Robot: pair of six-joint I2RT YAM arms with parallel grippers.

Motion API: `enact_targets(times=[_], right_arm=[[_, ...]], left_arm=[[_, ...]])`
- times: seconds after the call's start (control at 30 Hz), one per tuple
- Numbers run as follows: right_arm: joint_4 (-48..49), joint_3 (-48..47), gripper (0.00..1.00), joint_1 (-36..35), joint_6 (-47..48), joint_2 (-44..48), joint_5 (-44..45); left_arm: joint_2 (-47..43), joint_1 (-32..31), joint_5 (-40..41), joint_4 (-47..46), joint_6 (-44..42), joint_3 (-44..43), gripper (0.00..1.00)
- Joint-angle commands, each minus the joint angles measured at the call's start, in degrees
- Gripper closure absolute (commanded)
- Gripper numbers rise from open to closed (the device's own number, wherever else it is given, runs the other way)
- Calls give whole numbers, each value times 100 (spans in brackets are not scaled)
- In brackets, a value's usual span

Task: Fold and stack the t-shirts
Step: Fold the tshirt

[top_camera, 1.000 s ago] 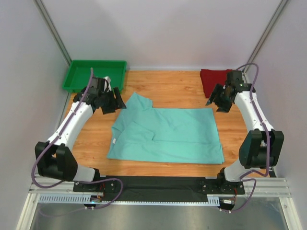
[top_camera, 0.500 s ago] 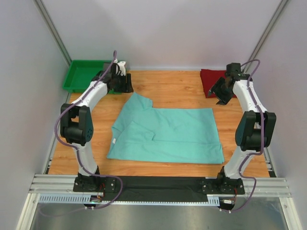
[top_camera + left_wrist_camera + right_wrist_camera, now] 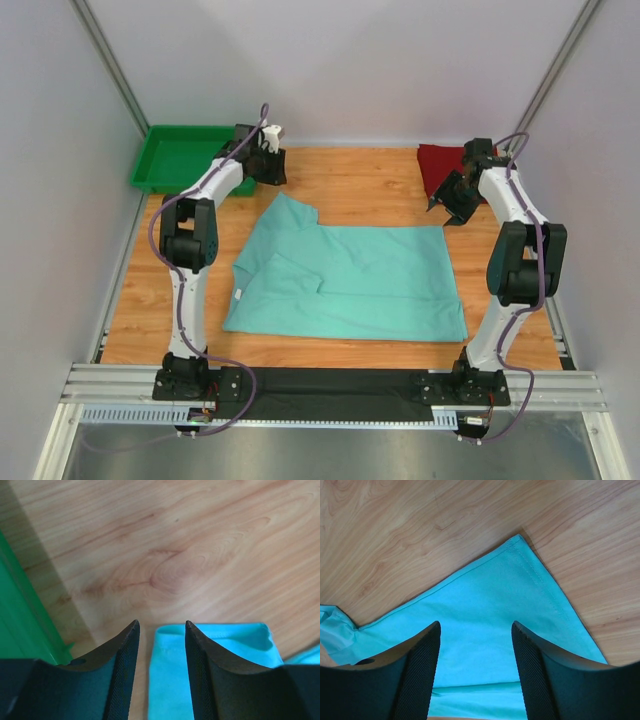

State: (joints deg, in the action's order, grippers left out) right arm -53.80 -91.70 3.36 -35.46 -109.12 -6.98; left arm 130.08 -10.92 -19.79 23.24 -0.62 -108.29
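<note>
Wooden tabletop (image 3: 200,540) beneath left gripper (image 3: 161,624), right gripper (image 3: 476,624), jaws parted, empty. Pinch soft mint-green cloth t-shirt (image 3: 485,600) corners just ahead, together.

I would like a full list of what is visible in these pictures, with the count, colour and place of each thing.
soft mint green cloth t-shirt: one, mint green, spread flat in the middle of the table
dark red cloth t-shirt: one, dark red, far right corner
rigid bright green plastic tray: one, bright green, far left corner
wooden table: one, light brown, under the shirts
left gripper: one, black, open, empty, above the mint shirt's far left edge
right gripper: one, black, open, empty, above its far right corner
</note>
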Motion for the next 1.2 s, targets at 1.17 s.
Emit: enact_targets(times=[1.17], right_arm=[[45, 162, 43, -37, -513, -276, 539]], left_arm=[[853, -191, 257, 1578, 449, -1485, 85]])
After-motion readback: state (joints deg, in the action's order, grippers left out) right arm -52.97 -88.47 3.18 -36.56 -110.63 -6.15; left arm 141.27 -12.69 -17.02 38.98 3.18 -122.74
